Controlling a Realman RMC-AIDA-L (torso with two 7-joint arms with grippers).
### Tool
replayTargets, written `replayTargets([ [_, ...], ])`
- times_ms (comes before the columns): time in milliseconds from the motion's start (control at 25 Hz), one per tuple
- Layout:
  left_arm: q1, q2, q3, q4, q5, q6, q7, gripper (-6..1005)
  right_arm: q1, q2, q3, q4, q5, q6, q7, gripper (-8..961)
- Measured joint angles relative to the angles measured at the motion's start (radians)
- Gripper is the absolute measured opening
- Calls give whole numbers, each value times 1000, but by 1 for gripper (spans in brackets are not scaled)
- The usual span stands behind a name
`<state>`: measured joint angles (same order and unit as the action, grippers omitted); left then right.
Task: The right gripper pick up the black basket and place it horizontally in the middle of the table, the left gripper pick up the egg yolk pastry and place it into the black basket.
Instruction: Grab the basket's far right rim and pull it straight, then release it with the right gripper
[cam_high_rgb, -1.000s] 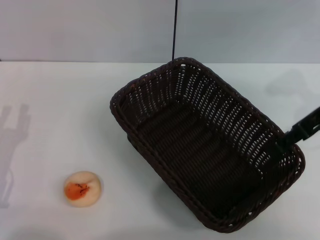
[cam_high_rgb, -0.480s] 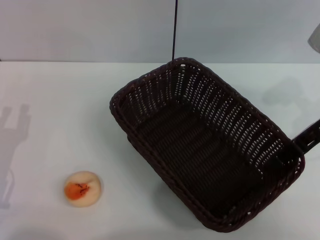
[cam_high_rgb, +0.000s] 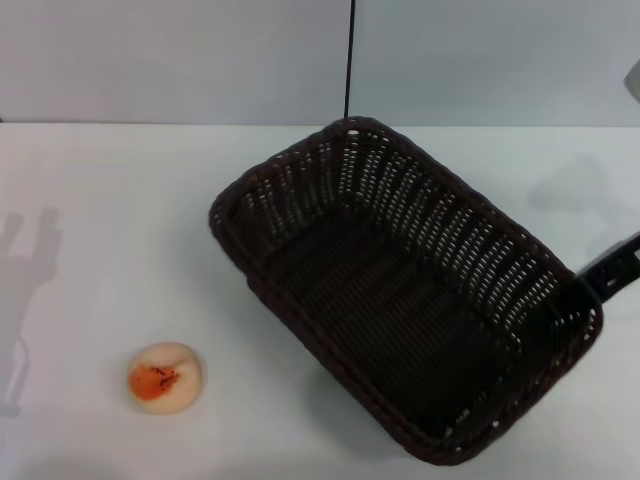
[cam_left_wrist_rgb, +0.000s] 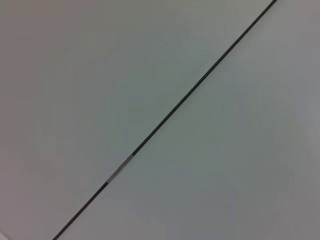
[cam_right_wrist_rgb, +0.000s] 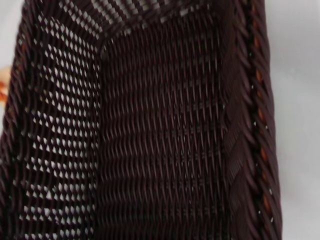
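The black basket lies diagonally on the white table, right of the middle, open side up and empty. My right gripper comes in from the right edge and is shut on the basket's rim at its near right corner. The right wrist view looks down into the basket's woven inside. The egg yolk pastry lies alone at the near left of the table, orange-red patch up, well apart from the basket. My left gripper is out of view; the left wrist view shows only a plain wall.
A grey wall with a thin dark vertical seam stands behind the table's far edge. A shadow of the left arm falls on the far left of the table. Bare tabletop lies between the pastry and the basket.
The basket has shifted and turned slightly, its far left corner moving left, as the right gripper moved with its rim. The pastry has not moved.
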<state>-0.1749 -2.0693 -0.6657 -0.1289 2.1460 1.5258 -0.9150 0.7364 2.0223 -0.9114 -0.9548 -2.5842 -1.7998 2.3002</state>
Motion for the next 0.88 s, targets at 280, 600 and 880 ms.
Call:
replayTargets([
  [280,-1,0,-1,-1,0,8,-22,539,-80,-13,29,-83,198,22,-63,185],
  [600,-10,0,-2,-2,0,14,-64,539,-86,-28,129,-78,272,17,-189,182],
  [880,-11,-1,0,-6,0,31,-85,539,-87,-48,144,-80,340,-21,-369,182],
])
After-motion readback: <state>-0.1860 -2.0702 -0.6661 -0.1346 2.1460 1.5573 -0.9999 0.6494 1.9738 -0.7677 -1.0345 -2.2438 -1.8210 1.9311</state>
